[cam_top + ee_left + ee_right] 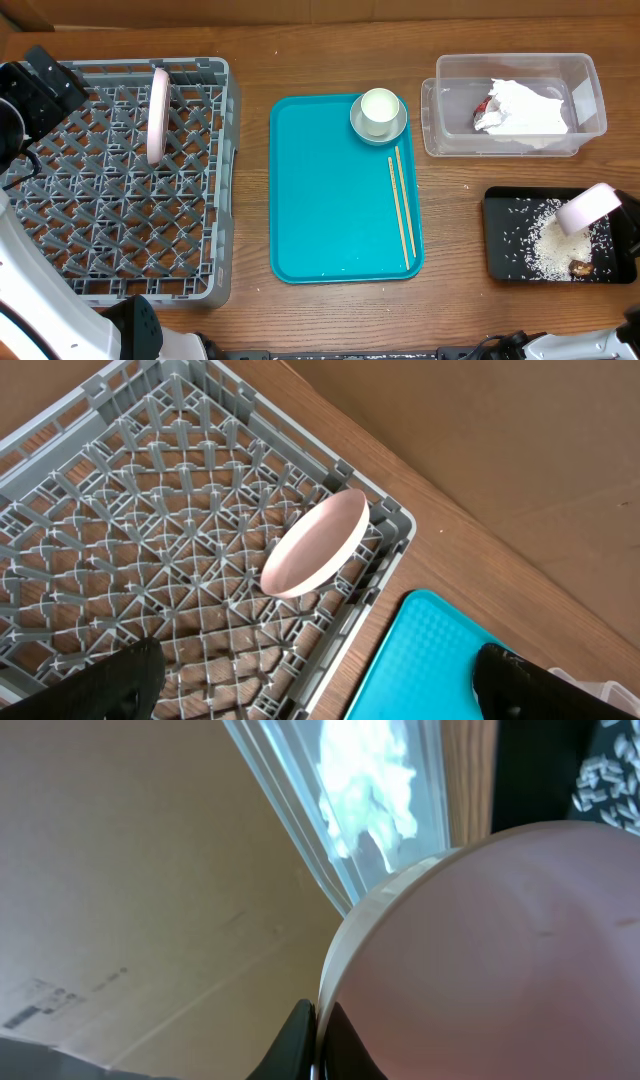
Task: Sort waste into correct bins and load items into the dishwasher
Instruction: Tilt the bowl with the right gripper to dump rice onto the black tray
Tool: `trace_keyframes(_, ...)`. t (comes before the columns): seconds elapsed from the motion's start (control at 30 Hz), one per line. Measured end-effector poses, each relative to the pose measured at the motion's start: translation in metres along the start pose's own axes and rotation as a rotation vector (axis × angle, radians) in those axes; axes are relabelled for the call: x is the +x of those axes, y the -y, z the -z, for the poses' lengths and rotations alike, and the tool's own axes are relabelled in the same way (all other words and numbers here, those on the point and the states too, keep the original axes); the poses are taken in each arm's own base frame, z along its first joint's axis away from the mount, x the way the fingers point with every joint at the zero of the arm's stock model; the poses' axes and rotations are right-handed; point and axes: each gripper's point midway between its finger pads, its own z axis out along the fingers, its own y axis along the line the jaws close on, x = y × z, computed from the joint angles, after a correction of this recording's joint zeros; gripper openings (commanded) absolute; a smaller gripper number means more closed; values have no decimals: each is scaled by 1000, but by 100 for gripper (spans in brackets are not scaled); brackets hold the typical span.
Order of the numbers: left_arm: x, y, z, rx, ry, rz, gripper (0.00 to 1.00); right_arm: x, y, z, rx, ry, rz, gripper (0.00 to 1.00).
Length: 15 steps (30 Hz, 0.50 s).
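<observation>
- Pinkish small bowl (500, 950) fills my right wrist view. My right pincer (318, 1035) pinches its rim and holds it tilted over the black tray (497, 240), which holds the rice grains (548, 248) and a brown scrap (580, 267).
- My left pincer (315, 670) is spread wide above the dish rack (120, 200), where the plate (158, 113) stands on edge.
- In the clear tub (440, 130) lie the napkin (530, 108) and the red wrapper (487, 105).
- On the teal tray (330, 200), the white cup (379, 106) sits in the saucer (378, 128), with the chopsticks (402, 205) near.

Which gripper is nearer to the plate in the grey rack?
Left. The left gripper is over the rack, beside the plate; the right gripper is far across, over the black tray.
</observation>
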Motion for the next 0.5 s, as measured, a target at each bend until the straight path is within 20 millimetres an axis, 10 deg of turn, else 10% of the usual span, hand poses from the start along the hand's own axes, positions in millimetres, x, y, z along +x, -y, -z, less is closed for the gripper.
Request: trace_keyframes(0.5, 0, 0, 0, 0, 0, 0, 100, 13, -7, 0, -61, -39, 0, 4)
